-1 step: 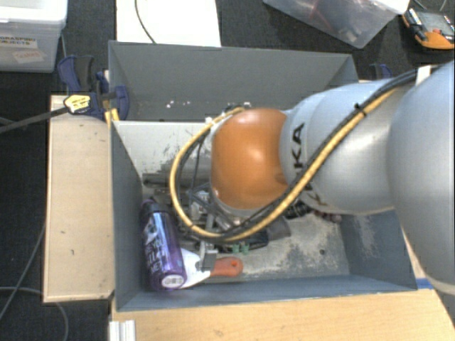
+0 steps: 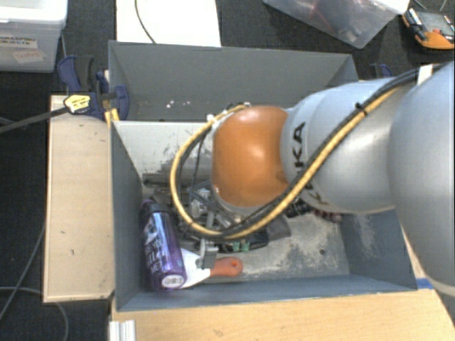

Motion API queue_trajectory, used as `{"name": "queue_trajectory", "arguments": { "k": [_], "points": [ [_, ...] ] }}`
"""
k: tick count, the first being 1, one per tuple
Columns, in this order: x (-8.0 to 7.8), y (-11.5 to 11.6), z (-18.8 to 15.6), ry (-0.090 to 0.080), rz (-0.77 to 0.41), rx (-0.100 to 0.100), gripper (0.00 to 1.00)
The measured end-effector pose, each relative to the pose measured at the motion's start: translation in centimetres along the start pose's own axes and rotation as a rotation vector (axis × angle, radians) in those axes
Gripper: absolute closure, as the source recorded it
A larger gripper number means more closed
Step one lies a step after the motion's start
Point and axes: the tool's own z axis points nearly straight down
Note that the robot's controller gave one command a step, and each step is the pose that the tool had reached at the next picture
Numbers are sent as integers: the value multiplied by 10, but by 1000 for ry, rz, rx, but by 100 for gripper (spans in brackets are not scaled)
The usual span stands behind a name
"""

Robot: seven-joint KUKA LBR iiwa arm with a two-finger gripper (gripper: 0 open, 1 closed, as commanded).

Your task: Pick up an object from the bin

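Purple can lies by the left wall of the bin, just left of the end effector, whose opening I cannot tell; a blind descent might shove it or the orange piece aside.

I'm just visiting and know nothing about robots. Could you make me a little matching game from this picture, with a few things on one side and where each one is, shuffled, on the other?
Things:
1. purple can
2. small red-orange piece
3. orange cover on the arm
4. yellow cable

Places:
A. hangs over the middle of the bin
B. lies along the bin's left wall
C. runs along the arm and loops round its wrist
D. lies by the near wall, just right of the can

Pairs: 1-B, 2-D, 3-A, 4-C.
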Motion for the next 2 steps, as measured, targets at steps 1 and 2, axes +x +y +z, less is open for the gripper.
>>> {"name": "queue_trajectory", "arguments": {
  "k": [1,2],
  "points": [
    [-59,-69,96,2,292,2,0],
    [-74,-50,94,-7,-101,-2,0]
  ]
}}
